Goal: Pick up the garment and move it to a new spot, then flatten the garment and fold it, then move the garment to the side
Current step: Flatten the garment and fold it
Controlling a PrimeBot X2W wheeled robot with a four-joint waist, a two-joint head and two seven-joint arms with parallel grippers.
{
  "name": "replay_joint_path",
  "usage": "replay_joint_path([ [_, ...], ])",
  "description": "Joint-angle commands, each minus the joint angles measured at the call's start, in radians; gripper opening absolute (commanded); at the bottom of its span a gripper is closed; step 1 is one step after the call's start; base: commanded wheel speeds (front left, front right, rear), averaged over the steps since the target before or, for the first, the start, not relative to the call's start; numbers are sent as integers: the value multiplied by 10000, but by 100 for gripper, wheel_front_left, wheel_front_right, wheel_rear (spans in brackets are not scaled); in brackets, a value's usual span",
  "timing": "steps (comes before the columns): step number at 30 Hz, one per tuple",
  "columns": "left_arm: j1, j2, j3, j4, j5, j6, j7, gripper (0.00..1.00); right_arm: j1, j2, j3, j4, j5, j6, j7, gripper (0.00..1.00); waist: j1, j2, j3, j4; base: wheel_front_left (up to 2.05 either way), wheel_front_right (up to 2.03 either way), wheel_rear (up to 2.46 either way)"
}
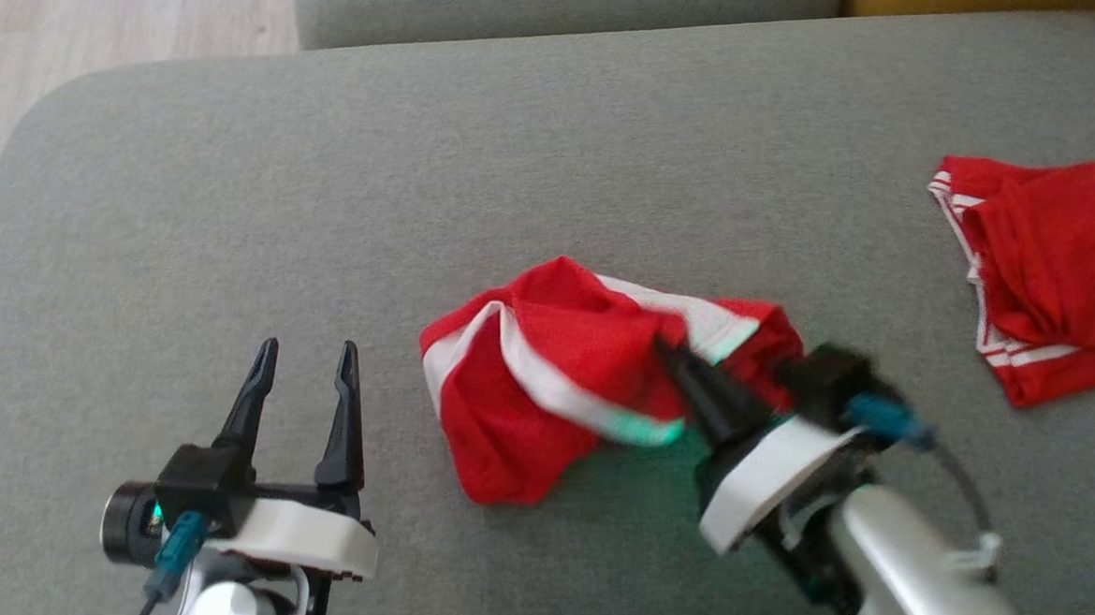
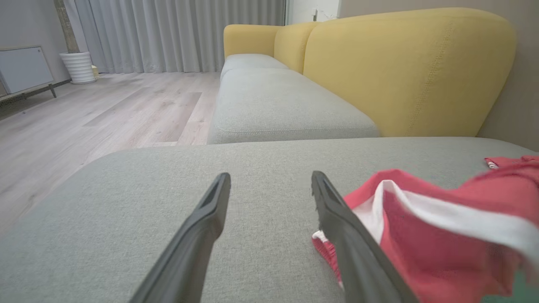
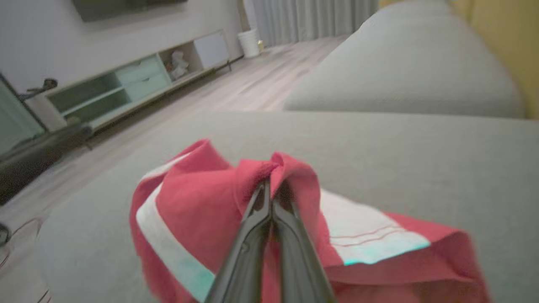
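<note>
A crumpled red garment point(image 1: 560, 372) with white bands lies in the middle of the grey sofa seat point(image 1: 502, 160). My right gripper point(image 1: 667, 348) is shut on a fold of it near the top; in the right wrist view the two fingers point(image 3: 257, 210) pinch the red cloth point(image 3: 202, 198) at the gripper's tips point(image 3: 273, 185). My left gripper point(image 1: 306, 358) stands open to the left of the garment, apart from it. In the left wrist view the garment point(image 2: 425, 235) lies just right of the left gripper point(image 2: 271, 181).
A second red garment point(image 1: 1051, 262) with white trim lies at the seat's right edge. Another grey seat cushion point(image 2: 278, 105) and the yellow backrest point(image 2: 404, 67) stand beyond. Wooden floor point(image 1: 75, 51) lies off the seat's left edge.
</note>
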Motion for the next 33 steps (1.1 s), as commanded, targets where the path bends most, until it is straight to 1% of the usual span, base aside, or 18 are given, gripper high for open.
replay_joint_path([
  [1,-331,60,395,-380,95,-8,-123,100,-163,178,-116,-574,-4,65,-7,0,0,0,-25,-118,0,0,0],
  [4,-342,30,430,-402,130,-36,-123,100,-93,178,-1193,-1226,-27,65,199,0,0,0,5,-261,0,0,0],
  [6,-368,-6,425,-407,154,-72,-123,100,-62,178,-1995,-1427,72,65,384,0,0,0,43,-310,0,0,0],
  [10,-448,-80,406,-380,213,-137,-123,100,-120,178,-3589,-1334,189,65,766,0,0,0,173,-340,0,0,0],
  [14,-576,-147,421,-391,283,-190,-123,100,-386,179,-4961,-708,274,65,1090,0,0,0,400,-320,0,0,0],
  [17,-692,-197,438,-401,324,-256,-123,100,-785,179,-5708,-4,220,65,1204,0,0,0,622,-302,0,0,0],
  [20,-832,-247,463,-393,366,-336,-124,100,-1307,179,-6232,834,151,65,1195,0,0,0,850,-286,0,0,0],
  [23,-955,-295,484,-349,412,-425,-124,100,-1773,179,-6333,1495,297,65,1057,0,0,0,990,-274,0,0,0],
  [24,-977,-308,497,-339,429,-446,-124,100,-1887,179,-6290,1637,357,65,972,25,0,0,1015,-277,0,0,0],
  [25,-989,-317,515,-328,444,-463,-124,100,-1970,179,-6220,1754,460,65,903,60,0,0,1031,-288,0,0,0],
  [26,-992,-328,536,-320,460,-476,-124,100,-2021,179,-6125,1827,475,65,830,100,0,0,1034,-307,0,0,0],
  [29,-932,-363,597,-273,495,-503,-124,100,-1985,159,-5730,1724,589,65,558,100,0,0,936,-380,0,0,0],
  [33,-748,-404,680,-206,516,-515,-124,100,-1505,-115,-5112,982,469,65,260,100,0,0,635,-476,0,0,0],
])
